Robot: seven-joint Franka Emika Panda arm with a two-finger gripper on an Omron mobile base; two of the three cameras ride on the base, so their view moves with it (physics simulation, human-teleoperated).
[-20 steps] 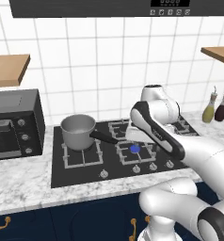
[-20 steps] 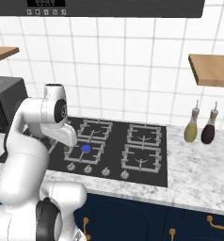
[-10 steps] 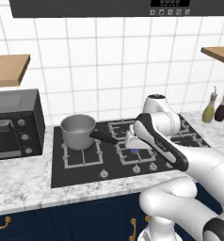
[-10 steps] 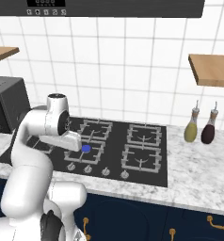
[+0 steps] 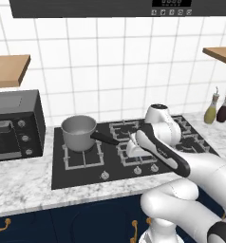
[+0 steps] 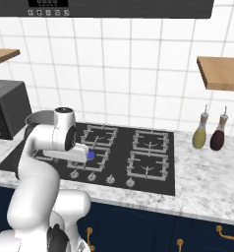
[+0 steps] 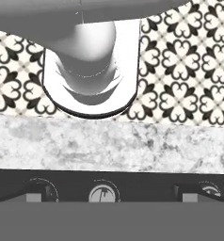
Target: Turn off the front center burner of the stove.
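One stove (image 6: 153, 184) carries six grates, one of them, the front center burner (image 6: 92, 155), lit blue. One pot (image 5: 79, 132), one black oven (image 5: 14, 124), two bottles (image 6: 199, 134) and two wooden shelves (image 6: 222, 73) stand around it.

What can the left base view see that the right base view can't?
From the left: a grey pot on the stove, with its handle pointing toward the white arm, and a wooden shelf above the black oven.

From the right: the blue light of the front center burner, beside the arm.

In both: the stove, its silver knobs, the arm, and two bottles on the counter.
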